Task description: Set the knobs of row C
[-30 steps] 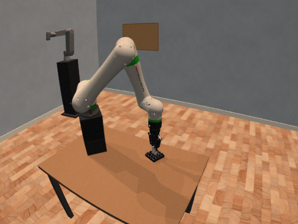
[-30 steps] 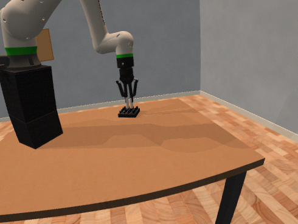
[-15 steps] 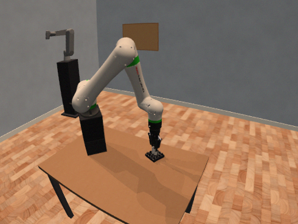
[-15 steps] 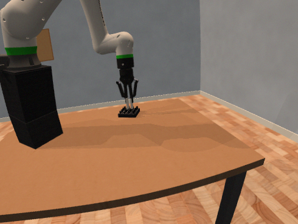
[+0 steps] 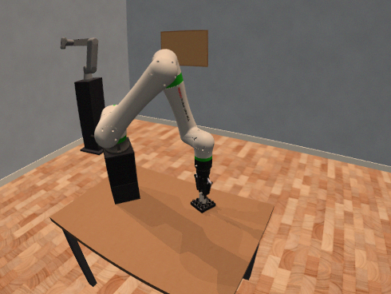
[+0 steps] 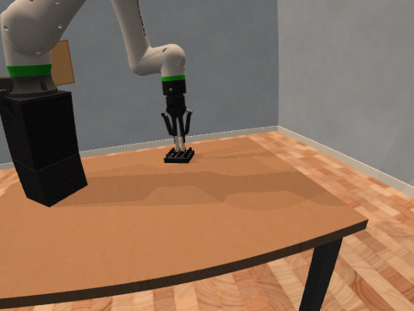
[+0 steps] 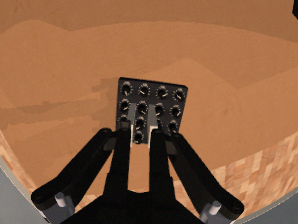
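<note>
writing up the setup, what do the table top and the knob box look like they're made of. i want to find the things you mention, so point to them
Table top (image 5: pixel 159 236) (image 6: pixel 190 241): probably fibreboard or wood, matt, going by its even brown face. Knob box (image 5: pixel 203 210) (image 6: pixel 177 160) (image 7: pixel 182 97): perhaps plastic or painted metal, judging by its uniform black.

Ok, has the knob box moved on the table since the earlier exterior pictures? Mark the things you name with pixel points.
No. In the exterior view, the knob box (image 5: pixel 203 210) (image 6: pixel 177 160) (image 7: pixel 152 86) sits in the same place relative to the black pedestal (image 5: pixel 124 176) (image 6: pixel 50 139) in all three pictures.
</note>
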`<act>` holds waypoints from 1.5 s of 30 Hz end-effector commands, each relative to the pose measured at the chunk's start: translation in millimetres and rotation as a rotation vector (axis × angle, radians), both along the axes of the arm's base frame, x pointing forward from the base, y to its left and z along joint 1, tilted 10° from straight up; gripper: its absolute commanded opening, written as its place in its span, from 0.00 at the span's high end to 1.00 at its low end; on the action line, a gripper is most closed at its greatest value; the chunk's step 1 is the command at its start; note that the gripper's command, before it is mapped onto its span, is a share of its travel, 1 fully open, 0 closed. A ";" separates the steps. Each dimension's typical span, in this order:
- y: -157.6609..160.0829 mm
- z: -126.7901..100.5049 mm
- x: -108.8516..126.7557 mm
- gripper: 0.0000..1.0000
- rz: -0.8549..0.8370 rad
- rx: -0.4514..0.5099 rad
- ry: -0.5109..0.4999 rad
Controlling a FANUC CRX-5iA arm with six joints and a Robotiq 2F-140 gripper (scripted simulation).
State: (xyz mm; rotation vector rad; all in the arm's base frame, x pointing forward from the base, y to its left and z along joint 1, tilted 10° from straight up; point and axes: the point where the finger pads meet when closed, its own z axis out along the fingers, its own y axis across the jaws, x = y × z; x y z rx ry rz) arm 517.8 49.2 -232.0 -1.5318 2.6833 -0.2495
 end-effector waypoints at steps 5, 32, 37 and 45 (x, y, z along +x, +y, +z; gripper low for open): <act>0.0 0.1 0.2 0.88 0.000 0.000 0.000; -0.8 -6.6 1.0 0.88 0.000 0.000 0.000; -1.1 -9.1 1.3 0.88 0.000 0.000 0.000; -1.6 -13.3 1.7 0.88 0.000 0.000 0.000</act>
